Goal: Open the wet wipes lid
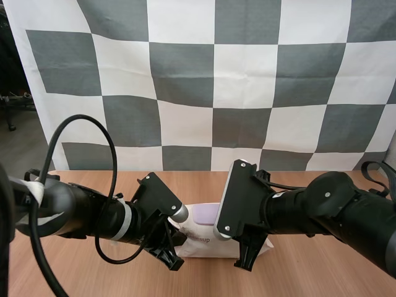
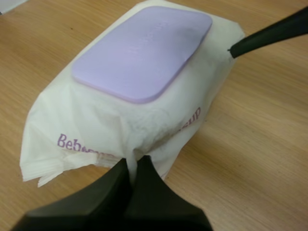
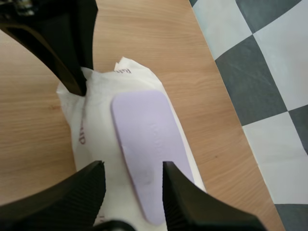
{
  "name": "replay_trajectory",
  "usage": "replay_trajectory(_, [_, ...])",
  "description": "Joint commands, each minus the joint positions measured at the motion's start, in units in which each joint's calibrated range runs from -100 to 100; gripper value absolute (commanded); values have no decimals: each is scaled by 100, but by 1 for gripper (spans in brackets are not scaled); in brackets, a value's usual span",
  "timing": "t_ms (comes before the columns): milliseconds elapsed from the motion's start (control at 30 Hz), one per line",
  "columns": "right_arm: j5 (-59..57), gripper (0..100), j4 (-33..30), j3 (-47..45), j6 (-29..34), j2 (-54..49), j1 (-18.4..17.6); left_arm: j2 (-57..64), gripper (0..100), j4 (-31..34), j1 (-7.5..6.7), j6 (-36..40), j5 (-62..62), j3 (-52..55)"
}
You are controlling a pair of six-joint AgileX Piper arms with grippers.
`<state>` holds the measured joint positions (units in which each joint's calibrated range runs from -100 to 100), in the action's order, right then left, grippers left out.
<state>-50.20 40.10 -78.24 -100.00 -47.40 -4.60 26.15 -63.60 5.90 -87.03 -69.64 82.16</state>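
While your L claw pinches the wrapper at the left end of the wipes pack, your R claw stands spread over its shut purple lid; pack sits mid table, near edge.

One pack of wet wipes is counted at the lower centre of the high view, bearing one lilac lid. Two grippers are recorded: left gripper, right gripper. One wooden table is noted.
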Motion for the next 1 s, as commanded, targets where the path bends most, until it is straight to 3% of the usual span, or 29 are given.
replay_trajectory(0, [338, 65, -19, -1, 0, 56, -1, 4, 0, -6, 4, -2, 5, -1])
replay_trajectory(533, [407, 64, 92, -1, 0, 364, -18, 4, 0, -6, 4, -2, -153, -1])
replay_trajectory(967, [1043, 64, 127, -1, 0, 535, -275, 4, 0, -6, 4, -2, -173, -1])
